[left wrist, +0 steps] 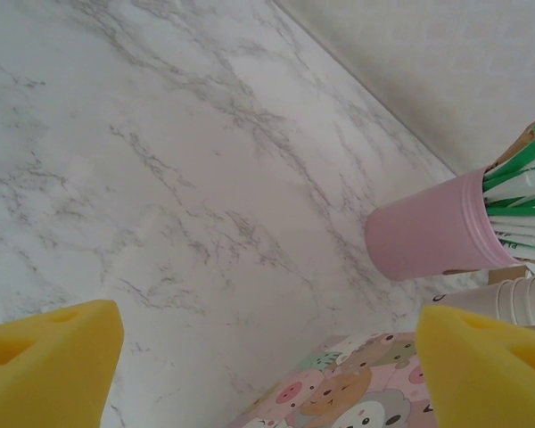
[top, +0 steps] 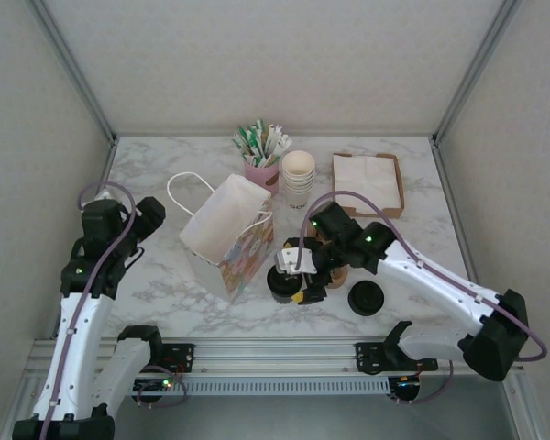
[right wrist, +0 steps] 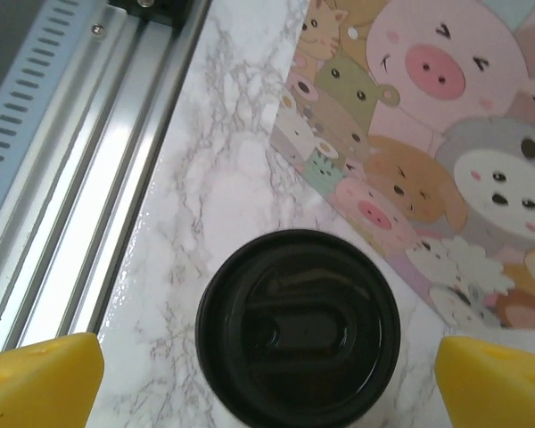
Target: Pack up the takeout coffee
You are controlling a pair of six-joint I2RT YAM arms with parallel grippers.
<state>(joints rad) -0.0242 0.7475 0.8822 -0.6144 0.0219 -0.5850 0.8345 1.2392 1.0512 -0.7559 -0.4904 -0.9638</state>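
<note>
Bracketing the takeout coffee (top: 282, 284) at lower centre of the overhead frame with the right gripper (top: 293, 275), jaws spread wide, nothing grasped. Standing upright, lid on, just right of the cartoon-print gift bag (top: 229, 234). Keeping well apart at left centre with the left gripper (top: 151, 213), also released and empty, which by nearness makes this the right arm's job.

Looking down from the left wrist past yellow foam pads (left wrist: 53, 357) in the lower corners onto bare marble tabletop (left wrist: 160, 134). Catching a pink cup (left wrist: 428, 227) of green-and-white sticks at the right edge and a corner of the bag at bottom centre.

Looking from the right wrist straight down the cup's upright axis onto its black lid (right wrist: 299, 334) at bottom centre, squarely between the pads (right wrist: 36, 374) and clear of both. Showing the bag's animal print at upper right, just beside the cup, and an aluminium rail (right wrist: 89, 134) at upper left. Judged next: closing across the cup, then lifting toward the bag.
</note>
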